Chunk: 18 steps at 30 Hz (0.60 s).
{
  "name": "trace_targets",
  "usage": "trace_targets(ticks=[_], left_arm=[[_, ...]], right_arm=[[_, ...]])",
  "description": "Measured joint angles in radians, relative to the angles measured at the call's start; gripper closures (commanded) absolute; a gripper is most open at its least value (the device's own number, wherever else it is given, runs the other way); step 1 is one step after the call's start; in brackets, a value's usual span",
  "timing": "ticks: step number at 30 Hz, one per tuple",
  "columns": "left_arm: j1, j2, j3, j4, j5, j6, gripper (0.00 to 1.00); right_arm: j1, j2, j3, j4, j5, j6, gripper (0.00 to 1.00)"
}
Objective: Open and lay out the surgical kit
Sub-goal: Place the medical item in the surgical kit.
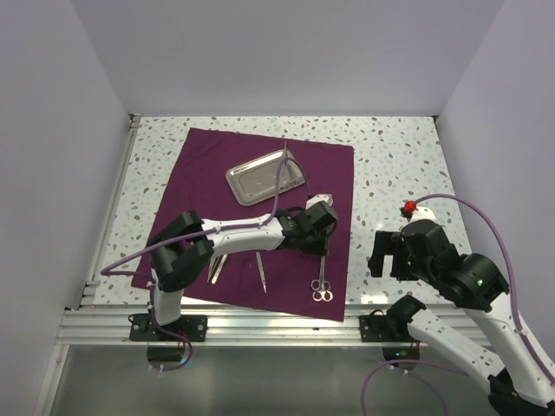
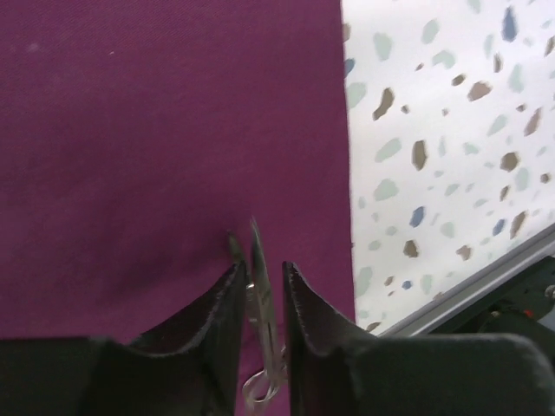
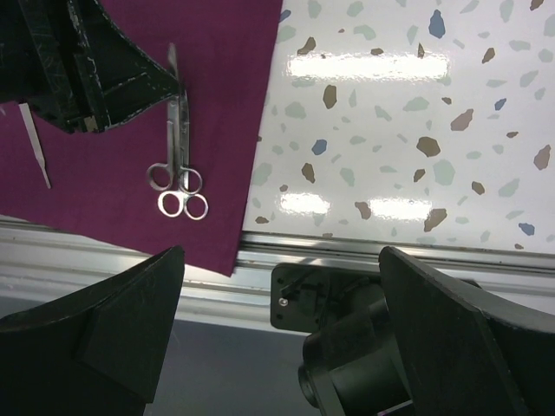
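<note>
The dark purple cloth (image 1: pixel 217 165) lies spread flat on the table, with the steel tray (image 1: pixel 263 177) on its far half. Two ring-handled scissors (image 1: pixel 322 282) lie side by side near the cloth's front right corner, rings toward the front. My left gripper (image 1: pixel 323 243) is low over their blades. In the left wrist view its fingers stand slightly apart (image 2: pixel 260 270), and one pair of scissors (image 2: pixel 261 290) rests on the cloth between them. Tweezers (image 1: pixel 261 270) lie further left. My right gripper (image 3: pixel 282 251) is wide open and empty, right of the cloth.
Another slim silver tool (image 1: pixel 215 267) lies near the left arm's elbow. Speckled tabletop (image 1: pixel 390 165) runs right of the cloth. The aluminium rail (image 1: pixel 260 321) borders the front edge, and white walls close in the sides and back.
</note>
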Motion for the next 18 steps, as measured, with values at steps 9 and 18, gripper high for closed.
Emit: trace_targets(ticks=[9, 18], left_arm=[[0.032, 0.001, 0.141, -0.192, -0.084, 0.098, 0.41], [0.301, 0.066, 0.381, -0.197, -0.161, 0.33, 0.43]], right_arm=[[0.0, 0.051, 0.0, 0.002, 0.021, 0.001, 0.02], [0.0, 0.13, 0.028, 0.01, 0.079, 0.003, 0.02]])
